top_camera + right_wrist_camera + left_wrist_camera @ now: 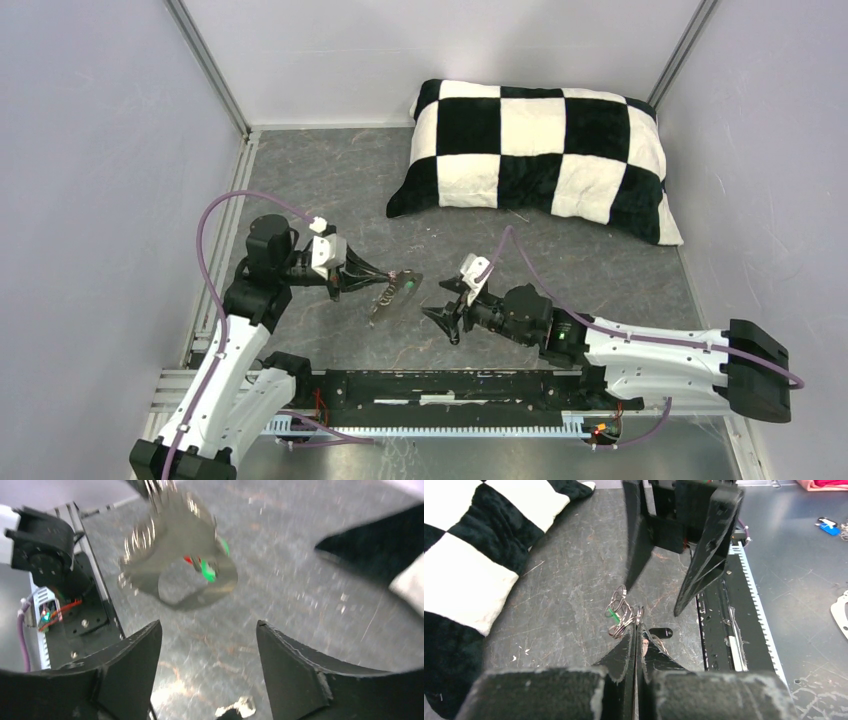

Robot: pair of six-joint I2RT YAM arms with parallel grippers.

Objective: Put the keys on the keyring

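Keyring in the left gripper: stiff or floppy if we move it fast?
Probably stiff: pinched at one edge by the left gripper, the keyring sticks out flat without drooping. It looks thin, so it is likely light and apt to pivot in the grip. The small rings on it could swing.

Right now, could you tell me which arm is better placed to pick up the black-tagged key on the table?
The right arm: the right gripper stands open and empty near the black-tagged key, while the left gripper is shut on the keyring and must hold it.
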